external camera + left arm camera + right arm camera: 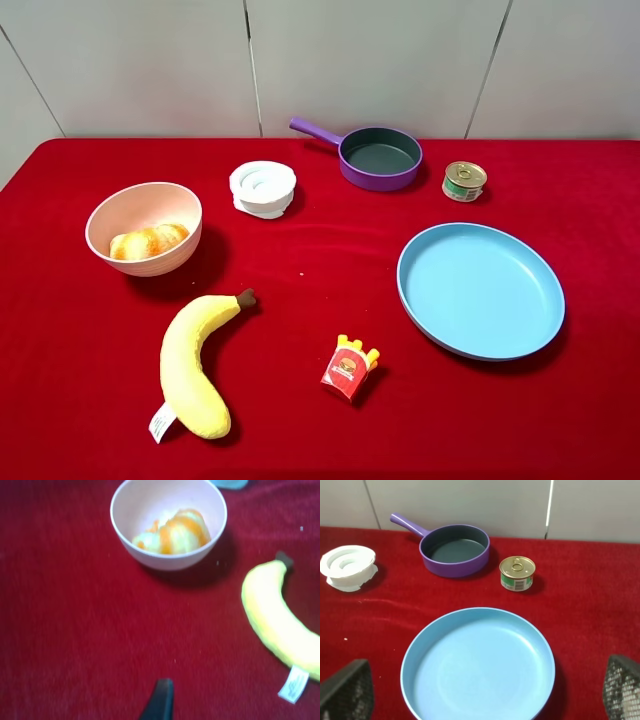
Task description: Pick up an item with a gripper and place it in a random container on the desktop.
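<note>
The toy bread roll [148,241], golden-orange with cream ridges, lies inside the pale pink bowl [112,208] at the left of the red table. In the left wrist view the roll [176,531] fills only part of the bowl [135,502]. Only one black fingertip [159,700] of my left gripper shows there. It hangs over bare cloth, well short of the bowl, with nothing in it. My right gripper [480,695] is open and empty, its two fingers spread wide over the near side of the blue plate. Neither arm shows in the exterior high view.
A plush banana [195,365] lies in front of the bowl. A red fries packet [349,368] sits at the front middle and a large blue plate [480,290] at the right. At the back are a purple pan [378,157], a white ringed lid [263,187] and a small tin [464,181].
</note>
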Controlling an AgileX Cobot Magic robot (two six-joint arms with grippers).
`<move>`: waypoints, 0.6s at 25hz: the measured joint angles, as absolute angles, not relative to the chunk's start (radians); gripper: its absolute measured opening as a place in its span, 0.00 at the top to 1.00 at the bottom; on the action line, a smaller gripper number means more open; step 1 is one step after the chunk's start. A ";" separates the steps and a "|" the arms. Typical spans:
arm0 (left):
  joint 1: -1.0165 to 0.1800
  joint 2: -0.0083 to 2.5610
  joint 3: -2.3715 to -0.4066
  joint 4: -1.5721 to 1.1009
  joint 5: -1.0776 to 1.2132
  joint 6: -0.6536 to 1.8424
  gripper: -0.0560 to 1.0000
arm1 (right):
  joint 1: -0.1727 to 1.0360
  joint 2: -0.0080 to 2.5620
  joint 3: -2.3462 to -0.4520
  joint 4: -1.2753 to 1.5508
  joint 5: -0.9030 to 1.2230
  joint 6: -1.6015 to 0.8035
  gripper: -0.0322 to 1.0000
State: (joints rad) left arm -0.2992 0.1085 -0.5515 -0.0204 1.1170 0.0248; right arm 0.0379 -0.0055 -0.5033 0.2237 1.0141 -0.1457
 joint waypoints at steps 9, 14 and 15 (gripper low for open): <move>-0.299 -0.006 -0.484 -0.017 1.071 0.012 0.18 | 0.038 -0.005 -0.503 0.224 1.014 -0.146 0.30; -0.299 -0.006 -0.484 0.017 1.067 -0.030 0.19 | 0.038 -0.005 -0.503 0.224 1.014 -0.146 0.30; -0.299 -0.006 -0.484 0.019 1.067 -0.035 0.19 | 0.038 -0.005 -0.503 0.224 1.014 -0.146 0.30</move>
State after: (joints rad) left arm -0.2992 -0.0059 -0.4843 0.0194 1.0670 -0.0351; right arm 0.0379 -0.0055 -0.5033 0.2237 1.0141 -0.1457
